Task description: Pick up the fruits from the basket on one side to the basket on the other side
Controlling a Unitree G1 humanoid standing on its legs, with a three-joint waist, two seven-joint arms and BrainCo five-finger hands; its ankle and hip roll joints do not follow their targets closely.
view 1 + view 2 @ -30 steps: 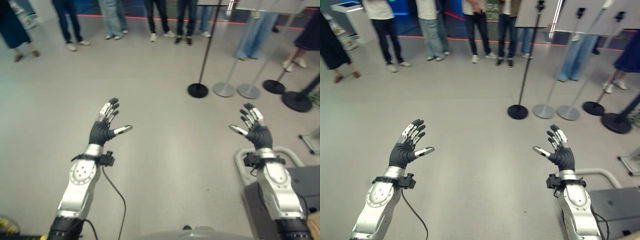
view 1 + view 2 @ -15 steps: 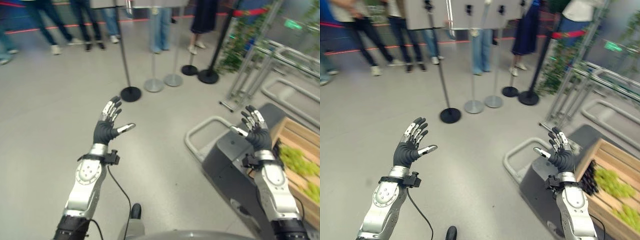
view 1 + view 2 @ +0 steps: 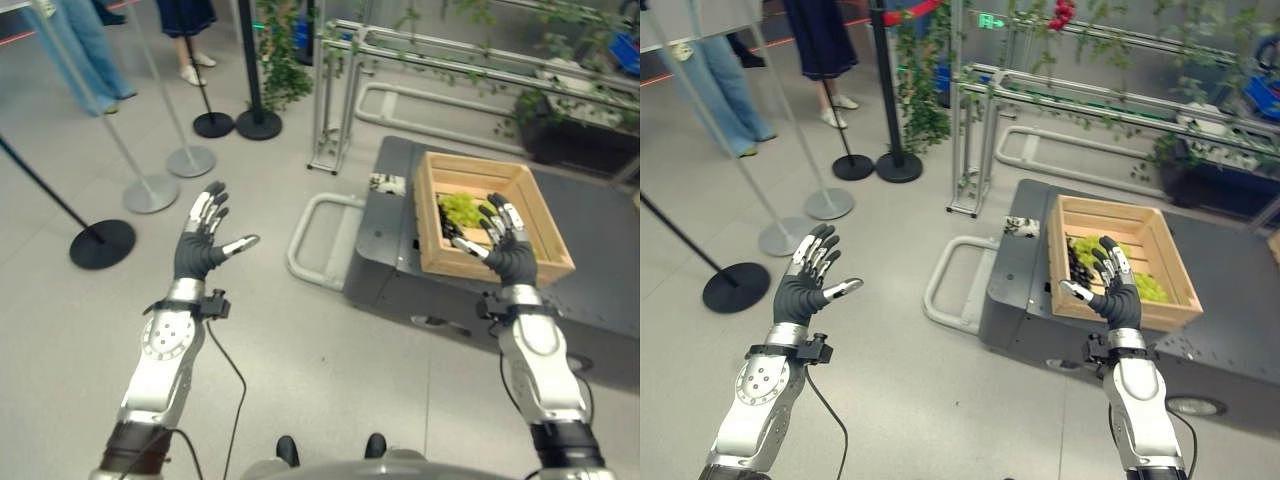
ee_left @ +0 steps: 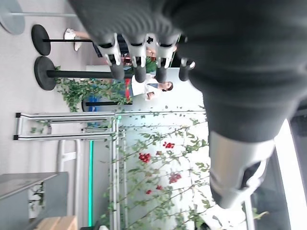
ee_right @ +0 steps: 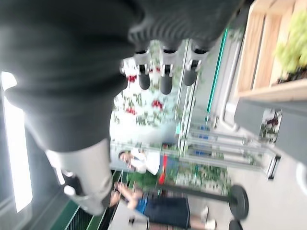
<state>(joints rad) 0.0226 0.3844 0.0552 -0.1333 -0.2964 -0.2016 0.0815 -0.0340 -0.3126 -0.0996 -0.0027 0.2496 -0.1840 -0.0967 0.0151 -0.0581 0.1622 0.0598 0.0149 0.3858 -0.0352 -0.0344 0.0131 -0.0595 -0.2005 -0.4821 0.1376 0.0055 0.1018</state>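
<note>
Both hands empty, fingers spread: left hand [image 3: 203,249] over bare floor, right hand [image 3: 507,250] raised before the crate [image 3: 488,213] on the right; grapes [image 3: 461,209], probably, inside, unpicked.

Both hands are raised with fingers spread and empty: the left hand [image 3: 803,287] over bare floor, the right hand [image 3: 1113,292] in front of a wooden crate [image 3: 1080,215] of green grapes [image 3: 1150,287] and dark grapes [image 3: 1079,267] on a grey platform [image 3: 1025,270]
</note>
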